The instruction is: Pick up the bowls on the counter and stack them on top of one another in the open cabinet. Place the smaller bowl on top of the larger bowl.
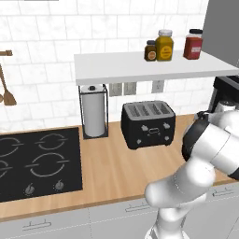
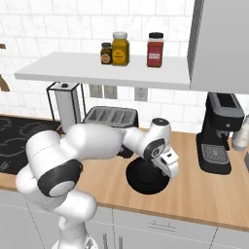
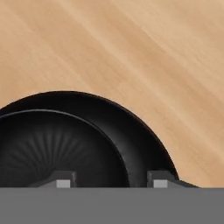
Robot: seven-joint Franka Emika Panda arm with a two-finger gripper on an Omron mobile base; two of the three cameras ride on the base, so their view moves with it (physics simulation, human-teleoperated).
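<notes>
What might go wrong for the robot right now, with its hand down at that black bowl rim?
The fingers straddle a black bowl's glossy rim, so it may slip when lifted. The shelf already carries three jars, which the bowl might knock. The toaster sits close behind the arm, so a swing could bump it.

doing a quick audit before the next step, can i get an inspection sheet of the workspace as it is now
surface: light wood-grain counter with a black hob set in at its left end.
job's things: black bowl rim on the counter under the claw; whether it is the larger bowl, the smaller or both nested, cannot tell. The white shelf holds no bowl.
clutter: black toaster, paper towel roll in a wire stand, coffee machine; three jars on the shelf.
claw: claw low over the black bowl rim, one fingertip inside it and one outside, apart, nothing gripped.
cables: nothing seen.
surroundings: white tiled wall with sockets, grey drawer fronts below.
</notes>
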